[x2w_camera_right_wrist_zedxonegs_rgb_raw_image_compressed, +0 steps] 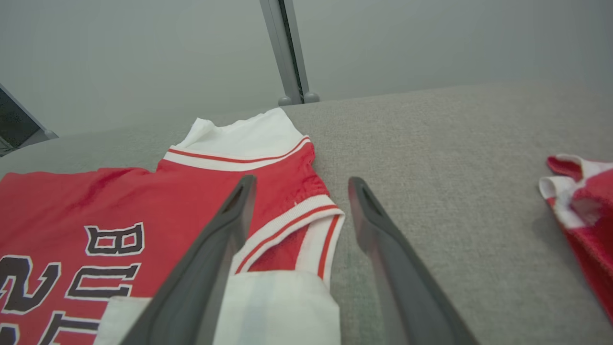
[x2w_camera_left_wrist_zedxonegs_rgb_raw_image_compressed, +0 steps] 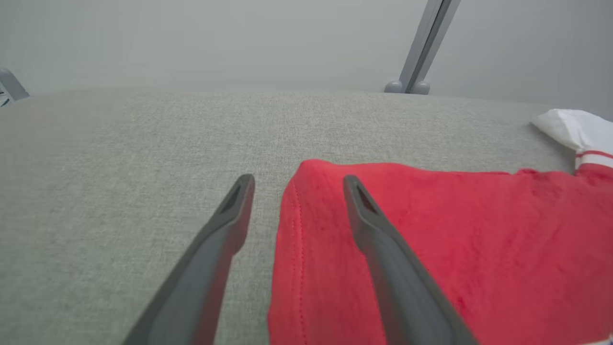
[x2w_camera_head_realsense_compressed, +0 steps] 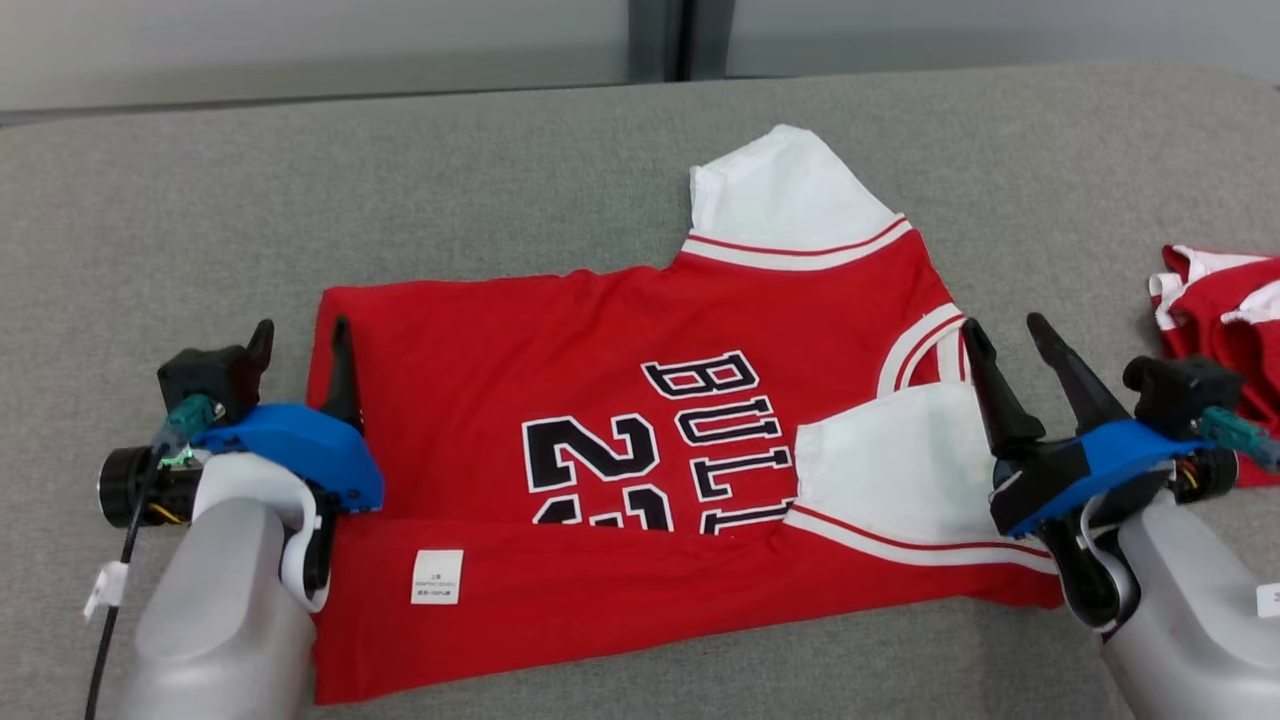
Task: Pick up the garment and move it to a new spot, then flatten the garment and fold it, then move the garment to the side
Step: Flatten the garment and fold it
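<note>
Head: red Bulls jersey (x2w_camera_head_realsense_compressed: 560, 340) flat on grey fabric desk (x2w_camera_head_realsense_compressed: 500, 180), near edge folded over. Left tool (x2w_camera_head_realsense_compressed: 302, 340) at hem end, right tool (x2w_camera_head_realsense_compressed: 1003, 330) at collar end, both spread wide, empty. 2nd red garment (x2w_camera_head_realsense_compressed: 1220, 310) far right.
L wrist: left tool (x2w_camera_left_wrist_zedxonegs_rgb_raw_image_compressed: 298, 181) open, straddling hem edge of jersey (x2w_camera_left_wrist_zedxonegs_rgb_raw_image_compressed: 479, 230).
R wrist: right tool (x2w_camera_right_wrist_zedxonegs_rgb_raw_image_compressed: 301, 181) open over collar & white sleeve of jersey (x2w_camera_right_wrist_zedxonegs_rgb_raw_image_compressed: 119, 196).

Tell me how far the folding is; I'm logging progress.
Done: the jersey lies flat, its near edge and one sleeve folded over. In hand: nothing; the left gripper and right gripper stand open at its ends. Left: more folds, then moving it aside.
</note>
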`<state>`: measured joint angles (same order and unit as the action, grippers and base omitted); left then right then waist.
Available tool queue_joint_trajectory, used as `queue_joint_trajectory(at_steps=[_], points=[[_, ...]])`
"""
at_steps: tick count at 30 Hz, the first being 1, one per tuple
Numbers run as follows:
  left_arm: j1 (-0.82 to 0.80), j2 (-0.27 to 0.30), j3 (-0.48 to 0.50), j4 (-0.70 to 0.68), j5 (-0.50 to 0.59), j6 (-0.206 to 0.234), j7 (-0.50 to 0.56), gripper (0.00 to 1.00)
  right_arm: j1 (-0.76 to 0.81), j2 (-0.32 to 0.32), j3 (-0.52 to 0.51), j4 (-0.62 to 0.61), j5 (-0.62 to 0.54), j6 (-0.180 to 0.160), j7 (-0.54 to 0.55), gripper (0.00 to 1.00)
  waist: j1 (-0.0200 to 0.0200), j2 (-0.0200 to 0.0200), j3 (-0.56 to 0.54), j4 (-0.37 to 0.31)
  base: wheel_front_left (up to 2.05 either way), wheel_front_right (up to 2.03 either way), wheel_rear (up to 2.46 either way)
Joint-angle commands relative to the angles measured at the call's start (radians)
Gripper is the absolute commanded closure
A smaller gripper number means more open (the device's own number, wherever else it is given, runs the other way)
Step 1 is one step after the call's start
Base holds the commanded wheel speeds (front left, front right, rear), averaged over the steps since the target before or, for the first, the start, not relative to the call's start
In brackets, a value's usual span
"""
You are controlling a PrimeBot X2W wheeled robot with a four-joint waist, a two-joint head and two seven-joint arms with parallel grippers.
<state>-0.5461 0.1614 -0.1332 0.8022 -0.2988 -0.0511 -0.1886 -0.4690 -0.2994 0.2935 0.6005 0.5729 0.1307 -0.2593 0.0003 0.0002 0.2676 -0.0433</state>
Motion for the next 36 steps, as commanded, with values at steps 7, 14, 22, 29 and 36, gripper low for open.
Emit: queue_joint_trajectory(at_steps=[7,14,22,29,36], points=[[-0.151,0.011,-0.009,0.138,0.007,0.007,-0.008,0.00,-0.119,-0.029,0.062,-0.018,0.035,0.000,-0.003,0.00,-0.0003,-0.0002,0.104,-0.022,0.00,0.00,0.00],[-0.208,-0.015,-0.037,0.237,0.018,-0.002,-0.031,0.00,-0.216,-0.080,0.102,-0.018,0.065,0.000,0.004,0.00,-0.0003,-0.0002,0.146,-0.010,0.00,0.00,0.00],[-0.275,-0.067,-0.075,0.303,0.027,-0.008,-0.045,1.00,-0.442,-0.127,0.165,0.068,0.066,0.000,0.155,0.00,-0.0003,-0.0002,0.204,0.064,0.00,0.00,0.00],[-0.319,-0.104,-0.133,0.275,0.010,-0.031,-0.070,1.00,-0.617,-0.172,0.208,0.219,0.075,0.000,0.314,0.00,-0.0003,-0.0002,0.259,0.189,0.00,0.00,0.00],[-0.290,-0.111,-0.312,0.145,-0.143,-0.036,-0.075,1.00,-0.728,-0.205,0.243,0.359,0.061,0.000,0.402,0.00,-0.0003,-0.0002,0.300,0.291,0.00,0.00,0.00]])
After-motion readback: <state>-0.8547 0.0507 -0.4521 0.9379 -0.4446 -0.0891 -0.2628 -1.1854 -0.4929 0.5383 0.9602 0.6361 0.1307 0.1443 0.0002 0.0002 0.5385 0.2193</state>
